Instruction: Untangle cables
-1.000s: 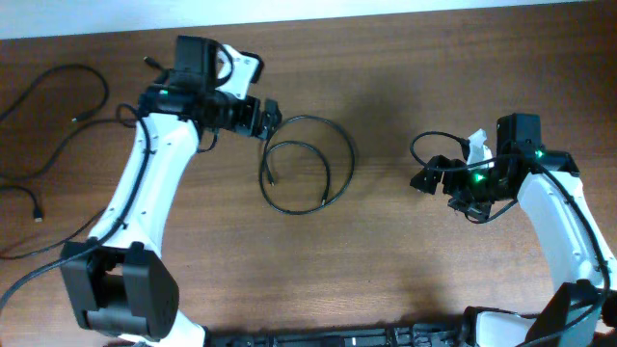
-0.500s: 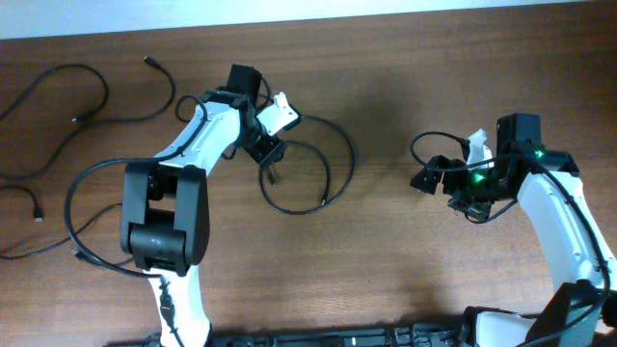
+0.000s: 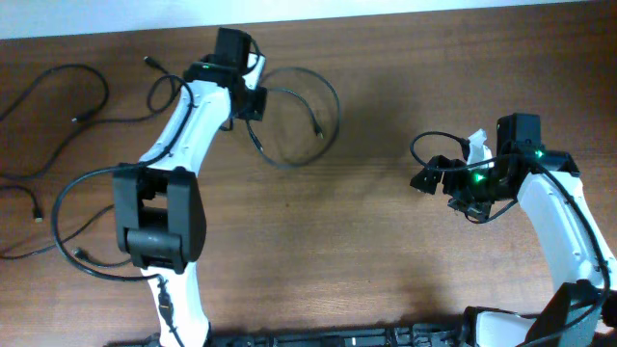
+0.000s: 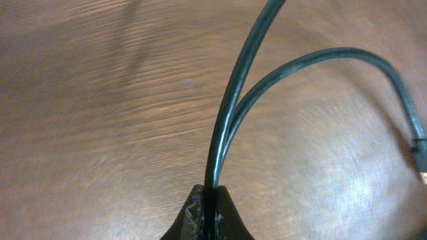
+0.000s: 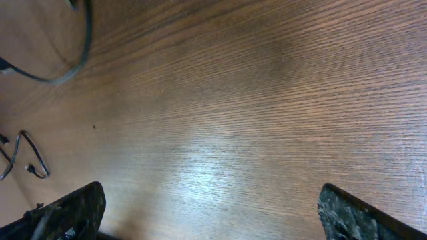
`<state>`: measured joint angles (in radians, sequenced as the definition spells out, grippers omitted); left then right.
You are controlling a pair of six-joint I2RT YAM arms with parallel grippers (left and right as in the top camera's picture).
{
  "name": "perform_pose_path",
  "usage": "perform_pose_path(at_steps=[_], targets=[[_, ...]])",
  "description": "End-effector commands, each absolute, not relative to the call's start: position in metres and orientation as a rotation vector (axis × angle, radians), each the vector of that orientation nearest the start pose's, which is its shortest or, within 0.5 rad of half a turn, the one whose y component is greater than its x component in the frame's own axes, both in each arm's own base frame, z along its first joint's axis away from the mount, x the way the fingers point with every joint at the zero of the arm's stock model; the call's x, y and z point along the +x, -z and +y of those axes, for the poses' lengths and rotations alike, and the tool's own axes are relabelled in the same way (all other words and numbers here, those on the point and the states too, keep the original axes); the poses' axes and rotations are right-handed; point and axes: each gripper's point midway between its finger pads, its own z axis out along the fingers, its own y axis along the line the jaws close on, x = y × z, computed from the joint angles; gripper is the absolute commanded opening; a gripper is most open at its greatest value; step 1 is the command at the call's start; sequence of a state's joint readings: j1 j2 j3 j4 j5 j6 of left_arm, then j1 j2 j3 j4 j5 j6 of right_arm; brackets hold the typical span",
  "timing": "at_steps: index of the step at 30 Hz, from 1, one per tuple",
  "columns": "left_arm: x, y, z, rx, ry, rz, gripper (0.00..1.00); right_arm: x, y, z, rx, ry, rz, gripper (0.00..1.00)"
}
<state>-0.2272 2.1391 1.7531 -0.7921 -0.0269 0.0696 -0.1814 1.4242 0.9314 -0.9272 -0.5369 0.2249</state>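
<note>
Brown wood-grain table [image 3: 386, 270] filling every view, its grain running slantwise under both wrist cameras.

Left gripper [image 3: 250, 102] reached out toward the far edge, at the end of a long white arm. Fingertips [image 4: 192, 215] pressed together, pinching two strands of the looped cable [image 4: 215, 167] side by side. From that pinch, one strand running straight away and out of the left wrist view. The other strand parting from it just past the fingertips, arching over and dropping to a small plug end [image 4: 420, 157] at the picture's edge. From overhead, a wide round coil spreading out from the left gripper on the side facing the other arm, with a second, inner curve inside the coil. Cannot tell whether the coil rests on the wood or hangs just above it.

Loose cords [image 3: 96, 72] on the opposite side of the left gripper, well apart from it, lying in open separate curves. One of them passing near the left arm.

Right gripper [image 5: 211, 200] well apart from the left gripper, beyond the coil. Fingers spread wide, one at each lower corner of the right wrist view, only wood grain showing between them.
</note>
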Motion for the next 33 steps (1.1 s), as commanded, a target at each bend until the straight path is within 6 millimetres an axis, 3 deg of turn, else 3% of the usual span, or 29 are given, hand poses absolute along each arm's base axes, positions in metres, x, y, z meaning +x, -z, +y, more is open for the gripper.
perform_pose_path(at_steps=[1,2,4,6,7,9,10,11,12,13,14,15,16,18,20,21,24,26,30,31,33], targets=[[0.508,-0.099,-0.032,-0.441,-0.093,2.629,0.00,0.272,-0.095,0.041,0.504,-0.801,2.846,1.00],[0.503,-0.098,-0.003,-0.591,-0.163,2.606,0.00,0.272,-0.095,0.041,0.504,-0.801,2.846,1.00],[0.480,-0.090,0.031,-0.757,-0.212,2.656,0.00,0.272,-0.095,0.041,0.504,-0.801,2.846,1.00],[0.437,-0.082,0.064,-0.853,-0.348,2.783,0.00,0.272,-0.095,0.041,0.504,-0.801,2.846,1.00],[0.428,-0.080,0.071,-0.841,-0.373,2.825,0.00,0.272,-0.095,0.041,0.504,-0.801,2.846,1.00],[0.400,-0.076,0.073,-0.586,-0.406,3.026,0.00,0.272,-0.095,0.041,0.504,-0.801,2.846,1.00],[0.390,-0.076,0.085,-0.516,-0.524,3.057,0.00,0.272,-0.095,0.041,0.504,-0.801,2.846,1.00],[0.390,-0.077,0.095,-0.518,-0.602,3.033,0.00,0.272,-0.095,0.041,0.504,-0.801,2.846,1.00],[0.392,-0.074,0.092,-0.525,-0.559,3.033,0.00,0.272,-0.095,0.041,0.504,-0.801,2.846,1.00],[0.393,-0.072,0.085,-0.528,-0.496,3.049,0.31,0.272,-0.095,0.041,0.504,-0.801,2.846,1.00],[0.393,-0.073,0.085,-0.515,-0.490,3.051,0.99,0.272,-0.095,0.041,0.504,-0.801,2.846,1.00],[0.395,-0.082,0.086,-0.514,-0.482,3.039,0.99,0.272,-0.095,0.041,0.504,-0.801,2.846,1.00],[0.400,-0.108,0.090,-0.533,-0.463,2.979,0.99,0.272,-0.095,0.041,0.504,-0.801,2.846,1.00],[0.415,-0.179,0.081,-0.516,-0.306,2.779,0.99,0.272,-0.095,0.041,0.504,-0.801,2.846,1.00],[0.416,-0.247,0.059,-0.394,-0.122,2.599,0.99,0.272,-0.095,0.041,0.504,-0.801,2.846,1.00],[0.395,-0.292,0.053,-0.353,-0.087,2.495,0.99,0.272,-0.095,0.041,0.504,-0.801,2.846,1.00],[0.345,-0.329,0.048,-0.282,-0.101,2.364,0.99,0.272,-0.095,0.041,0.504,-0.801,2.846,1.00],[0.295,-0.337,0.044,-0.278,-0.092,2.212,0.99,0.272,-0.095,0.041,0.504,-0.801,2.846,1.00],[0.175,-0.342,0.033,-0.259,-0.079,1.904,0.99,0.272,-0.095,0.041,0.504,-0.801,2.846,1.00],[0.145,-0.336,0.030,-0.258,-0.078,1.891,0.99,0.272,-0.095,0.041,0.504,-0.801,2.846,0.99],[0.112,-0.319,0.027,-0.259,-0.079,1.909,0.99,0.272,-0.095,0.041,0.504,-0.801,2.846,1.00]])
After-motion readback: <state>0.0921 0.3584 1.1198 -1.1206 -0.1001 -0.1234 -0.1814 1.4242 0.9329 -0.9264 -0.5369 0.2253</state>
